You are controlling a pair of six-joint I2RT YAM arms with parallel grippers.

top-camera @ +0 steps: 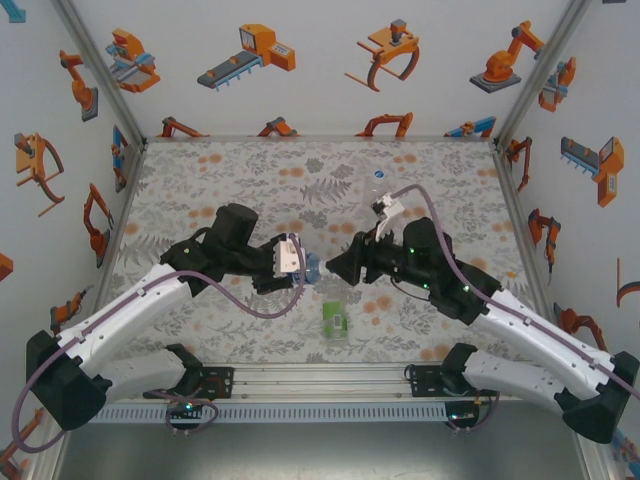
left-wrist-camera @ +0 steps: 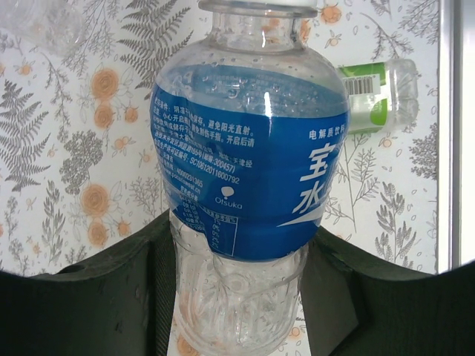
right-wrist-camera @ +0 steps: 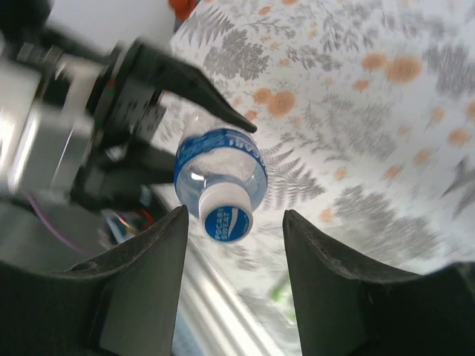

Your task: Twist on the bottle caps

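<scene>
Black left pincer: clamped across the lower body of the blue-label bottle, with one dark finger on each side.
Blue-label bottle: held between the two arms in the top view, with its neck turned toward the right pincer.
White cap: sits on that bottle's neck and has blue print on its top.
Right pincer: fingers apart, one on each side of the cap, with a gap showing on both sides.
Green-label bottle: lies on its side on the fern-patterned table, nearer the arm bases than the pincers.
Plain bottle: farther back, beyond the right pincer; I cannot tell whether it is upright.
</scene>
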